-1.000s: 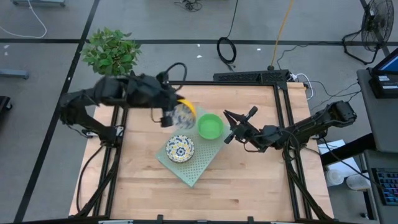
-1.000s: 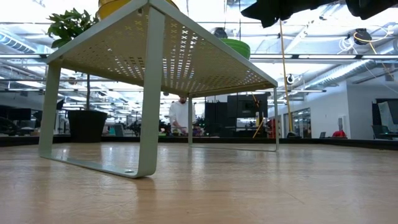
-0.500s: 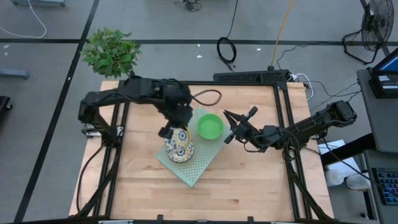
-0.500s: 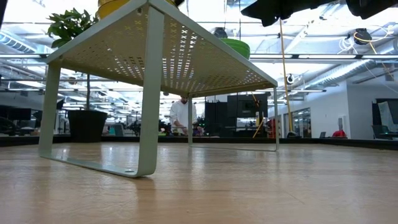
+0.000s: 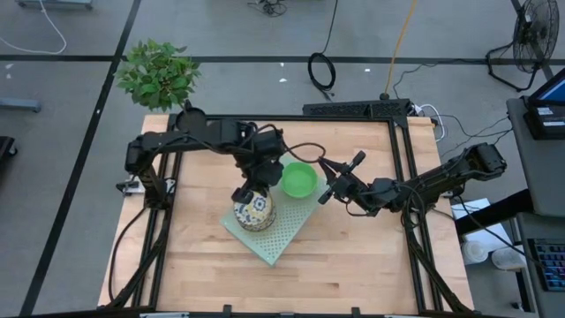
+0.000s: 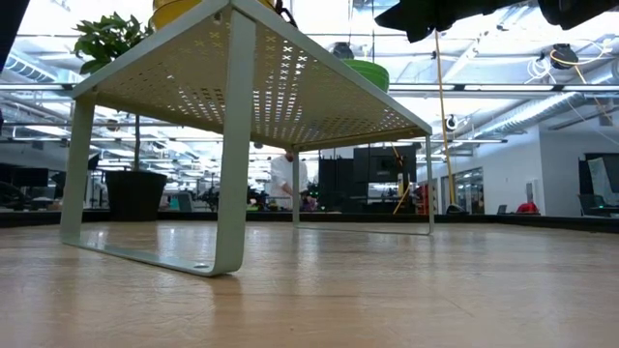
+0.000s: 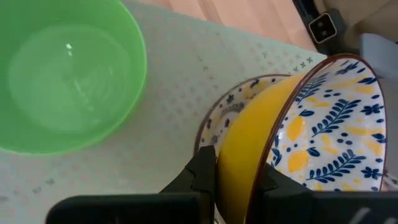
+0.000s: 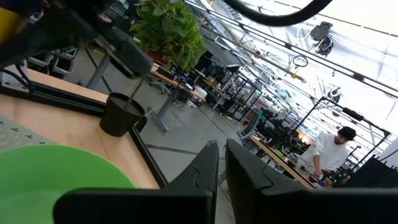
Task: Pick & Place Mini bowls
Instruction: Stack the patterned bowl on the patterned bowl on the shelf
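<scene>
A patterned bowl (image 7: 298, 130), yellow outside and blue-and-yellow floral inside, is held by its rim in the left tool (image 7: 239, 177). The fingers are pinched narrowly on the bowl's wall, one inside and one outside. The bowl is carried tilted on edge, apparently because a rim pinch leaves it hanging that way. It is held directly over a second patterned bowl (image 7: 233, 106), which rests on the pale green perforated rack (image 5: 281, 237). Stacking of like with like seems to be intended.

In the high view the left tool (image 5: 250, 187) is seen above the rack's middle, with the resting bowl (image 5: 255, 212) just below it toward 6 o'clock. A plain green bowl (image 5: 298, 178) is set on the rack toward 3 o'clock of the left tool, just beside the patterned pair but apart from them. It is probably placed there so that the two kinds stay separate.

The right tool (image 5: 331, 184) is parked at 3 o'clock of the green bowl, near it and not touching. Its fingers are drawn narrow and nothing is gripped. It appears to be waiting clear of the left arm's path.

From the low view, the rack (image 6: 242, 87) is shown to be a raised shelf on legs standing on the wooden counter (image 6: 387, 290). A potted plant (image 5: 157, 72) stands on the counter at 11 o'clock.
</scene>
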